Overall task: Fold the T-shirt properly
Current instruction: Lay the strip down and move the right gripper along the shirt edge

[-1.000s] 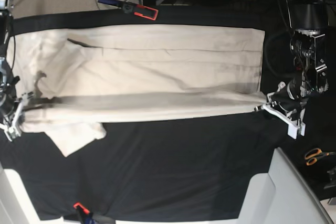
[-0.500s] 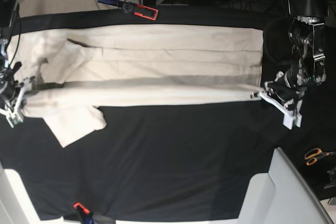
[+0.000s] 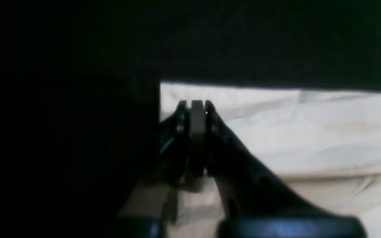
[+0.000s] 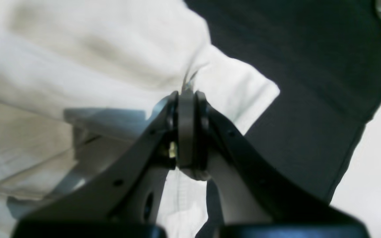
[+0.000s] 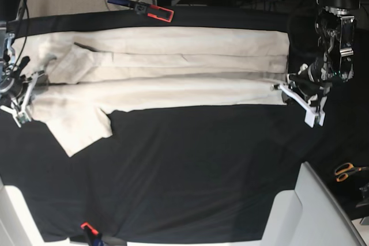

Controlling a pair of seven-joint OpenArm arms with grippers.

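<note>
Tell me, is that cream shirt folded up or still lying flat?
Partly folded. The T-shirt has its near long edge doubled over lengthwise, pinched by the left gripper and right gripper; one sleeve sticks out.

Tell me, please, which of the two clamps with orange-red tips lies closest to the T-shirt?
The clamp at the far table edge, with the blue handle, lies just beyond the T-shirt. The other clamp sits at the near edge, across bare black cloth.
</note>
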